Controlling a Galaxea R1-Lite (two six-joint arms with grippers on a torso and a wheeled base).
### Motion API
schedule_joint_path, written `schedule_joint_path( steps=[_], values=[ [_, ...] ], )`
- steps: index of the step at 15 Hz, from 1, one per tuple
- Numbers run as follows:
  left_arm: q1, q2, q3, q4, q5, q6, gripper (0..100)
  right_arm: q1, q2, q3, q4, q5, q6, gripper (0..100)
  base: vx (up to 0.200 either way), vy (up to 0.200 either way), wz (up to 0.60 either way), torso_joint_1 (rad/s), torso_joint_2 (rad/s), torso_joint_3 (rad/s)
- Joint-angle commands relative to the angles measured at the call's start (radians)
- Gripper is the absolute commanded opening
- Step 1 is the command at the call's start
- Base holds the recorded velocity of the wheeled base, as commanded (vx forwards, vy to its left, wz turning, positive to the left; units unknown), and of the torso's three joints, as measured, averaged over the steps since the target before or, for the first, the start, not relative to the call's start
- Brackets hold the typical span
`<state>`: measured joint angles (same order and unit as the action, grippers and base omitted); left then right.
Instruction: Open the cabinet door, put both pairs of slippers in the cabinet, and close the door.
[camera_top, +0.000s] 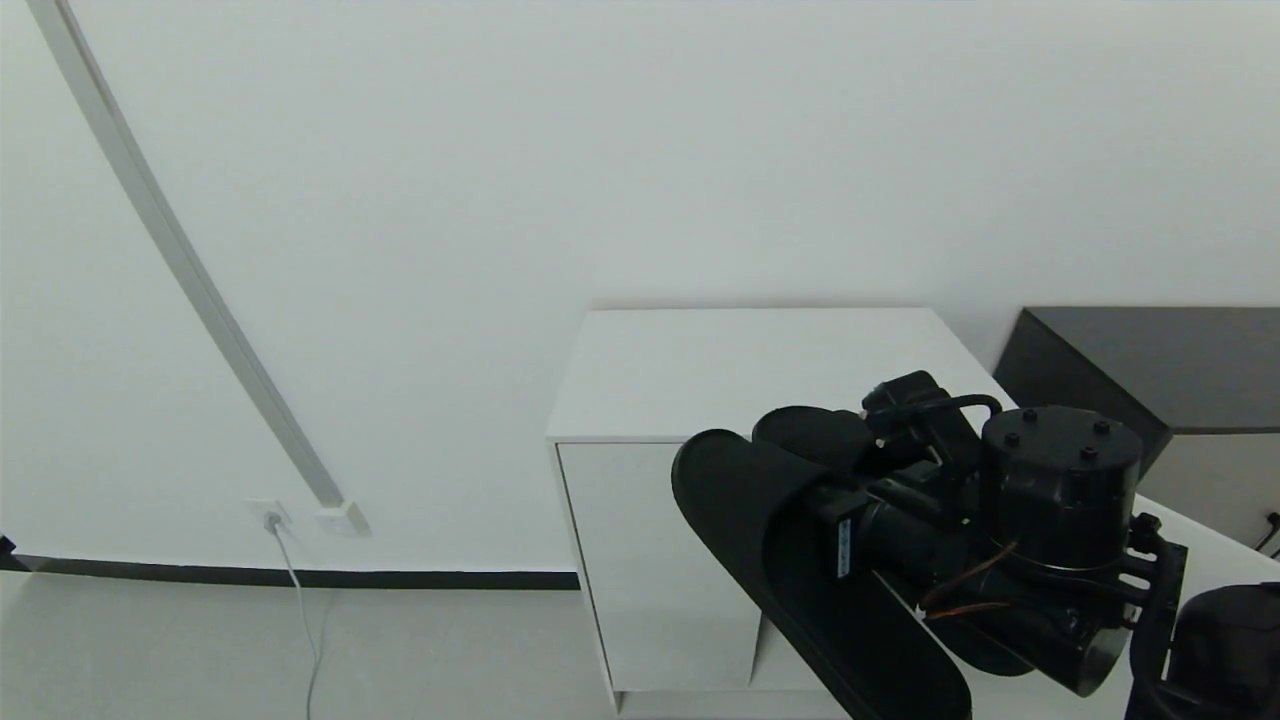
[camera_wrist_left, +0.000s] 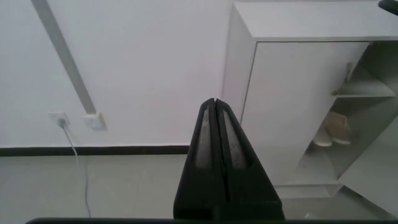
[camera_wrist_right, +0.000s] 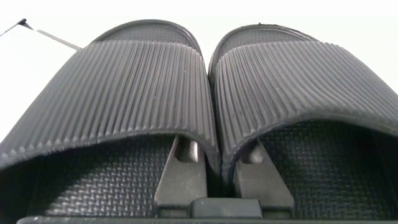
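A pair of black slippers (camera_top: 760, 520) with ribbed straps (camera_wrist_right: 143, 87) hangs in front of the white cabinet (camera_top: 740, 370), above floor level. My right gripper (camera_wrist_right: 217, 152) is shut on them, its fingers (camera_wrist_right: 180, 174) running under the straps and pinching the two inner edges together. In the left wrist view my left gripper (camera_wrist_left: 214, 102) is shut on nothing and points toward the cabinet (camera_wrist_left: 292, 112) from its left. The cabinet's right half stands open, and a pair of beige slippers (camera_wrist_left: 333, 130) rests on a lower shelf inside. The left door panel (camera_top: 650, 560) is shut.
The open door (camera_wrist_left: 376, 180) swings out at the cabinet's right. A dark grey unit (camera_top: 1150, 360) stands further right against the wall. A wall socket with a white cable (camera_top: 272, 522) sits low on the left wall, with bare floor (camera_top: 200, 650) below it.
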<state>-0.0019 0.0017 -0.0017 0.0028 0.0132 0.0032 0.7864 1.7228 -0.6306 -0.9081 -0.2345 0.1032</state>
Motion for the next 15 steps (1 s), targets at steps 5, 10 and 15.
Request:
schedule_joint_path(
  steps=[5,10,15],
  values=[
    [0.000,0.000,0.000,0.000,0.001,0.000,0,-0.001,0.001,0.005,0.000,0.000,-0.010,0,0.000,-0.200,0.00,-0.001,0.00,0.005],
    [0.000,0.000,0.000,0.000,0.001,0.000,0,-0.001,0.003,0.000,0.000,0.001,-0.010,0,0.000,-0.200,0.00,0.004,0.00,0.001],
    [0.000,0.000,0.000,0.000,0.001,0.001,0,-0.001,0.009,-0.001,0.002,0.001,-0.011,0,0.000,0.000,0.00,0.000,0.00,0.000]
  ],
)
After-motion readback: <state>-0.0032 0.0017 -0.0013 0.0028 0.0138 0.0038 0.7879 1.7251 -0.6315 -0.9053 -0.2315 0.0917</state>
